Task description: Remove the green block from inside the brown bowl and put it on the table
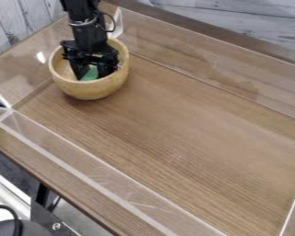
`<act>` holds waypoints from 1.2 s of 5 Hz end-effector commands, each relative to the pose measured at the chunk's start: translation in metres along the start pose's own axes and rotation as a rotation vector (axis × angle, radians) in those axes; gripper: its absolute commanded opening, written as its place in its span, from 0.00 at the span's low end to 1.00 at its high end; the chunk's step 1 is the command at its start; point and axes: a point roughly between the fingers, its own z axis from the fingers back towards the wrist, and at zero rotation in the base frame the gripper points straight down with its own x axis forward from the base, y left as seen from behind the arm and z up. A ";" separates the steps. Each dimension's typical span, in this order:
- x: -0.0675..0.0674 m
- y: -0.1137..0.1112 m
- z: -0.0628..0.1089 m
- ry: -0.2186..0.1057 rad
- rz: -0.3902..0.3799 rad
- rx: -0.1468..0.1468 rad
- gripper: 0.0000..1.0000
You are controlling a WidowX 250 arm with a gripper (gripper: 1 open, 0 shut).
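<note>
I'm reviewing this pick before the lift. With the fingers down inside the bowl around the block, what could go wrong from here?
1. The gripper reaches deep into the brown bowl; its fingers stand close to the wall and may catch it, dragging or tipping the bowl on lifting.
2. Only slivers of the green block show between the fingers, so the grip may be off-centre and the block might slip back in.

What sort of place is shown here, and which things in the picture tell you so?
Probably a robot test bench in a lab or workshop. A table fenced by clear raised edges holds only a bowl, and a black end effector reaches down into it where a green block lies.
</note>
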 end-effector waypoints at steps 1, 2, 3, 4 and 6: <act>0.007 0.004 0.017 -0.065 0.006 0.012 0.00; 0.008 0.005 0.015 -0.066 0.016 0.011 0.00; 0.010 0.005 0.032 -0.085 0.004 -0.025 0.00; 0.008 0.001 0.055 -0.110 -0.047 -0.063 0.00; 0.013 -0.026 0.117 -0.182 -0.184 -0.145 0.00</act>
